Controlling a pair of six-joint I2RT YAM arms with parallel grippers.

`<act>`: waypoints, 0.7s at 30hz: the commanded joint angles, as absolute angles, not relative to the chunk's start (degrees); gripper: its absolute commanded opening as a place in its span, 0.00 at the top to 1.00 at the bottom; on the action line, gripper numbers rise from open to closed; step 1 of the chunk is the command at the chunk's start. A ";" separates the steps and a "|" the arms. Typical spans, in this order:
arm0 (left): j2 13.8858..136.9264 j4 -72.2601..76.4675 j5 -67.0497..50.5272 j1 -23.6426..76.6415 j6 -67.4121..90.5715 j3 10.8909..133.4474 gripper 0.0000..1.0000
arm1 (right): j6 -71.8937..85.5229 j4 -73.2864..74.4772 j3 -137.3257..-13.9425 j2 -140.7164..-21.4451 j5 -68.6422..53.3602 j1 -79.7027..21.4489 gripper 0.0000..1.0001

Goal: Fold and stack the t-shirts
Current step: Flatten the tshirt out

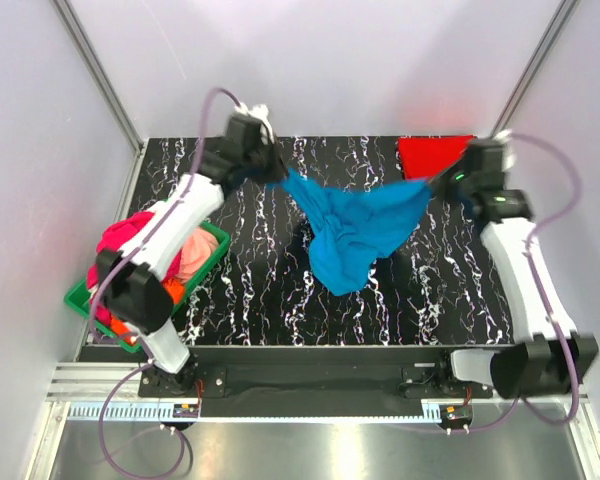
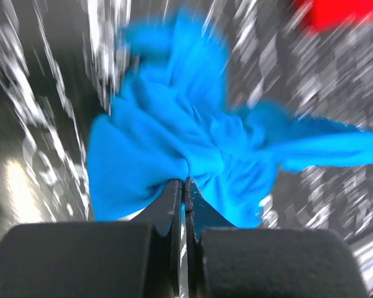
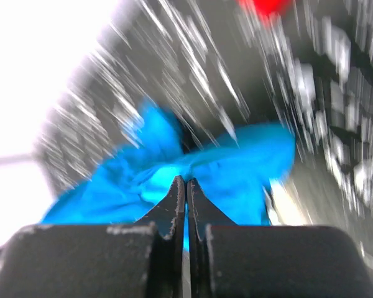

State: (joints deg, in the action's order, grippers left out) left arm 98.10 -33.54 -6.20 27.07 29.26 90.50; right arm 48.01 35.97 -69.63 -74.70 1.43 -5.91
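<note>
Blue t-shirt (image 1: pixel 355 225): suspended over the middle of the worktop (image 1: pixel 250 290), upper edge stretched between the two arms, body hanging bunched and creased towards the near side. Whether its lowest fold touches the surface cannot be told.

Left gripper (image 1: pixel 277 172): pressed together, pinching the shirt's left upper corner; the wrist view shows cloth clamped at the tips.

Right gripper (image 1: pixel 435 183): likewise pressed together on the right upper corner, cloth visible between the tips in its wrist view.

Red t-shirt (image 1: pixel 432 155): lying flat at the far right of the worktop, just behind the right gripper.

Magenta-pink t-shirt (image 1: pixel 130 232) and orange t-shirt (image 1: pixel 192 255): heaped in the green basket (image 1: pixel 80 298) at the left edge, well apart from the blue one
</note>
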 commanded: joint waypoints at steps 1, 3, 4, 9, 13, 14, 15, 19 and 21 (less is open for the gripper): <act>91.58 -42.25 -2.46 25.05 25.05 103.60 1.00 | 41.75 44.90 -81.63 -69.26 9.50 -0.36 1.00; 91.58 -44.90 -3.25 24.70 24.00 109.58 1.00 | 40.61 47.19 -86.12 -69.08 8.44 2.71 1.00; 91.41 -46.48 -3.43 24.61 23.73 110.47 1.00 | 40.08 47.46 -86.83 -68.65 8.52 3.51 1.00; 88.16 -46.58 -4.83 24.52 22.77 109.34 1.00 | 39.11 47.46 -88.77 -65.92 7.56 3.60 1.00; 86.05 -46.49 -4.83 24.43 22.32 107.76 1.00 | 39.03 47.90 -89.91 -64.78 7.03 3.69 1.00; 84.83 -46.58 -5.10 24.52 22.32 107.06 1.00 | 38.94 48.60 -90.96 -64.69 7.12 3.60 1.00; 83.94 -46.50 -5.01 24.52 22.50 106.53 1.00 | 38.85 48.95 -91.40 -64.34 7.38 3.69 1.00; 78.50 -46.15 -6.93 24.87 22.85 102.84 1.00 | 37.36 48.43 -92.64 -62.49 9.49 3.69 1.00; 73.76 -44.39 -12.03 25.48 24.25 96.62 1.00 | 36.57 48.08 -93.34 -62.05 10.54 3.69 1.00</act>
